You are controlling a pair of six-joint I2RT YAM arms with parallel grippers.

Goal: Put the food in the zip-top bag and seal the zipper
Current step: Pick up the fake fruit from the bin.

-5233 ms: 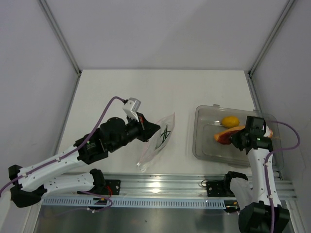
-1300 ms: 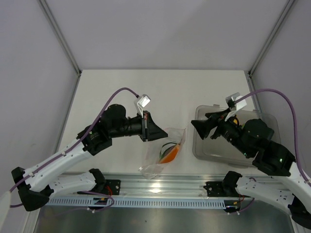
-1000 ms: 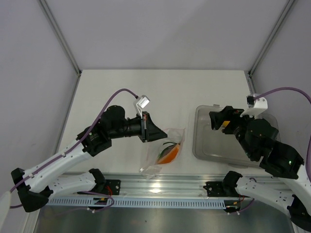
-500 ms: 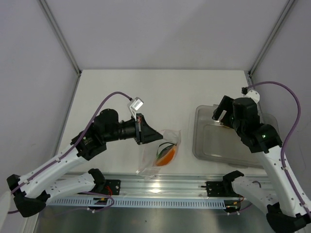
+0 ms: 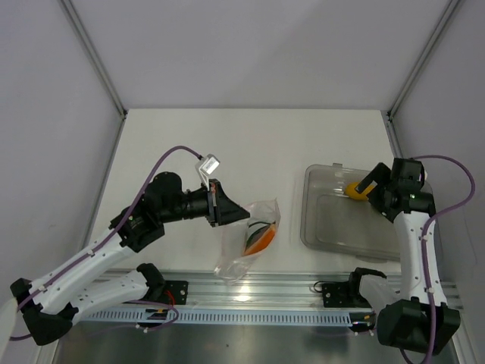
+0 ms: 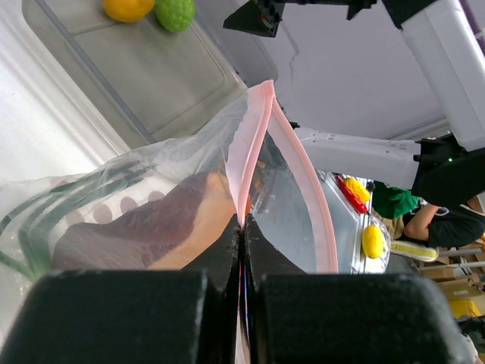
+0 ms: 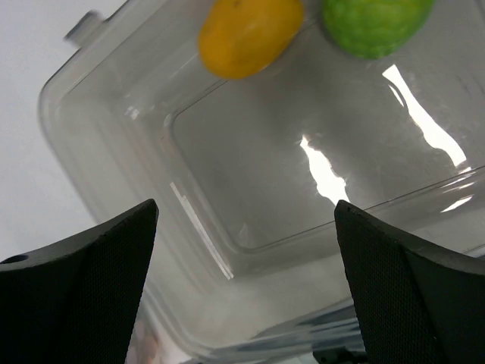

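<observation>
The zip-top bag [image 5: 256,227] lies crinkled at the table's front middle, its mouth held up. My left gripper [image 5: 229,214] is shut on the pink zipper [image 6: 254,144] strip, and the mouth gapes beside it. A reddish-brown slice with an orange edge [image 6: 151,227] lies inside the bag [image 6: 114,182]. A yellow-orange fruit [image 7: 250,30] and a green fruit [image 7: 375,23] sit at the far end of the clear tray [image 7: 98,129]. My right gripper [image 7: 244,208] hangs open above the tray, holding nothing. In the top view the arm hides the green fruit.
The rigid clear tray [image 5: 322,224] stands at the right, close to the table's right edge. A metal rail [image 5: 250,284] runs along the near edge by the arm bases. White walls close in the table on three sides.
The slice has gone from the tray, where my right gripper held it, into the bag. My right arm has swung from the bag back over the tray, jaws widening. The left keeps its hold.
</observation>
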